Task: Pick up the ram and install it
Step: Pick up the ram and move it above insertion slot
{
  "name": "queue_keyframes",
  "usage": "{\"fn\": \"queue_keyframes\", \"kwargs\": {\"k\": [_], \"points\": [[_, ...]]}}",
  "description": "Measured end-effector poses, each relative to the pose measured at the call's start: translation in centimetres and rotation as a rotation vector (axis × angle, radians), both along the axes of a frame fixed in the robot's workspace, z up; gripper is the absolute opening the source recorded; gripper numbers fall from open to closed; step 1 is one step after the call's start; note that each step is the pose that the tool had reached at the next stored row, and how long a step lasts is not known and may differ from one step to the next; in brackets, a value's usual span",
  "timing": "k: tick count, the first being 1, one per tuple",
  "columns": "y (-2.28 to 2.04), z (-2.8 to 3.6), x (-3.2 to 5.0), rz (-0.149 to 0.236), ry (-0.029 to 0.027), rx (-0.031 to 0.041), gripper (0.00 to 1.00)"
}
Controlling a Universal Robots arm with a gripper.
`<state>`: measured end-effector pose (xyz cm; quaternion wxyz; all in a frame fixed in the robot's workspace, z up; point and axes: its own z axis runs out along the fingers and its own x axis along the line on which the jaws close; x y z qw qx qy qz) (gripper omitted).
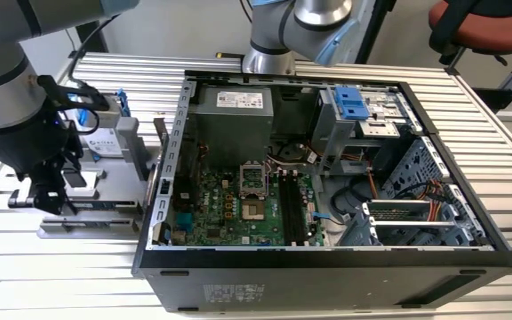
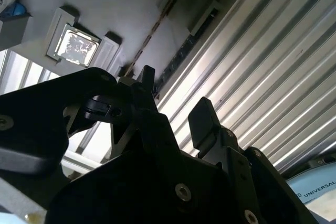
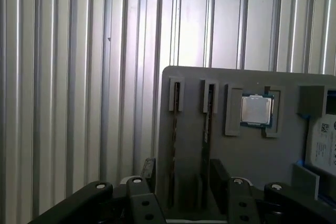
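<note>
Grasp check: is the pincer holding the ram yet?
No, the open pincer is empty; the ram sits in the grey tray's slot.

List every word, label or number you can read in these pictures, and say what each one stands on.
No text is clear enough to quote.
White label on the power supply: too small to read.
Label on the hard drive, at the exterior view's left: too small to read.
Sticker on the computer case's dark outer panel: too small to read.
Lettering on the pale blue arm cover in the second wrist view: cut off at the edge.
</note>
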<state>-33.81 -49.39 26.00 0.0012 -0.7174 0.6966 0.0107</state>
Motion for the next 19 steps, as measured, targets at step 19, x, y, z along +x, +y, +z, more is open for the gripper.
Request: {"fn": "queue_keyframes", "kwargs": {"k": [19], "points": [[-0.09,-2.97,0.28,-0.018,0.0003,0.0,1.0]]}}
